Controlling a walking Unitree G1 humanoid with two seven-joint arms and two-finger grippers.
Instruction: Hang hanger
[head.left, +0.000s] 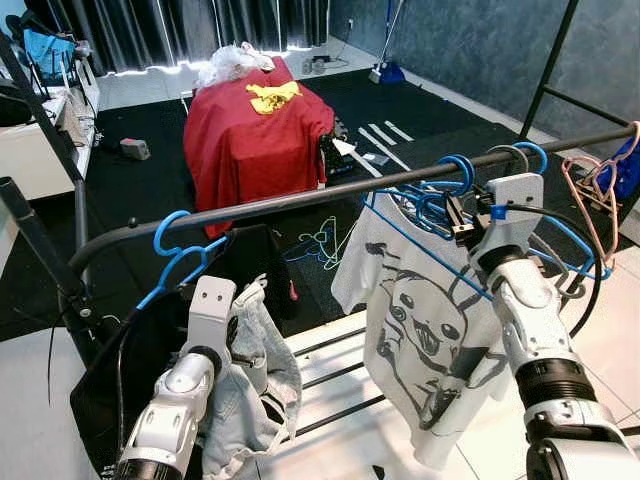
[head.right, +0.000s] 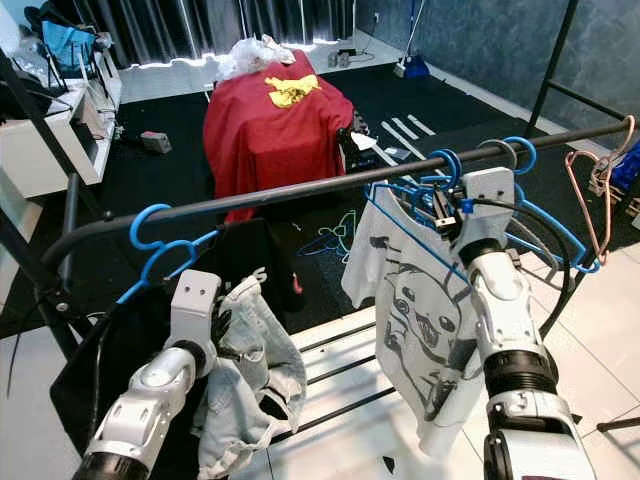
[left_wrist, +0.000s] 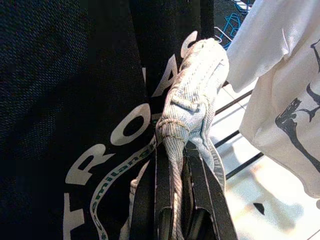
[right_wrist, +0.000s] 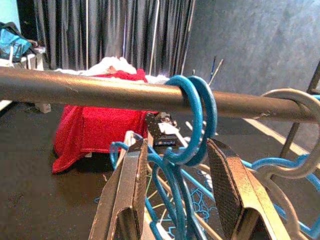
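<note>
Room: dark curtains (head.left: 180, 30) line the far wall, daylight along their foot; a blue-grey wall (head.left: 470, 50) stands on the right.
Floor: black carpet (head.left: 140, 190) beyond, white tiles (head.left: 610, 330) near the robot.
Red-draped furniture: a red cloth (head.left: 255, 140) with a yellow patch covers it, mid-room.
Clothes rail: a dark metal bar (head.left: 300, 198) runs across the foreground.
White T-shirt: a cartoon-print shirt (head.left: 420, 320) hangs from the rail on a blue hanger (right_wrist: 187, 120), hook over the bar.
Right gripper: the right gripper (right_wrist: 177, 195) sits just under the rail, fingers spread either side of the blue hanger necks.
Left gripper: the left gripper (left_wrist: 175, 200) is low beside a black garment (left_wrist: 60, 100), fingers clamped on a pale denim garment (left_wrist: 192, 105).
</note>
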